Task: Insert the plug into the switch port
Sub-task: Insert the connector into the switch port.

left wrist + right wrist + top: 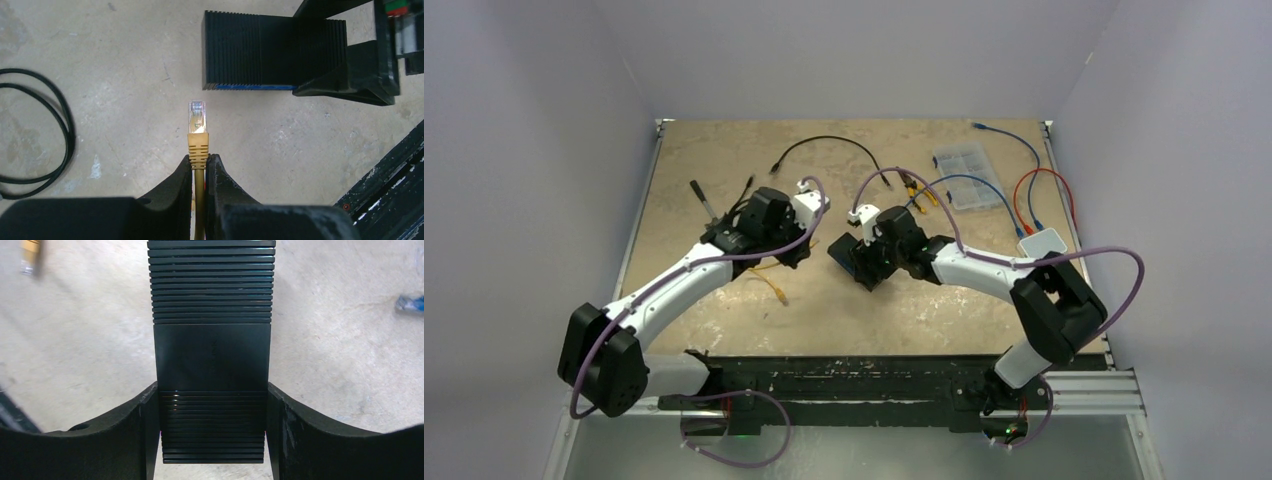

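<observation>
Left gripper [199,161] holds plug [197,120] aimed twd switch [270,50]; right gripper [213,405] clamps it.

A beige, scuffed counter [724,160] lies between pale walls [524,150]. At its far edge a black cable [829,142] arcs across; in the left wrist view a loop of black cable [62,115] lies on the left. A slim black tool [702,198] lies near the left edge. At the far right sits a clear compartment box [965,172], with small yellow bits [924,192] just left of it. A blue cable [1009,135] and a red cable [1049,175] curl beside the box and run toward a small white box [1042,243] near the right edge.
</observation>
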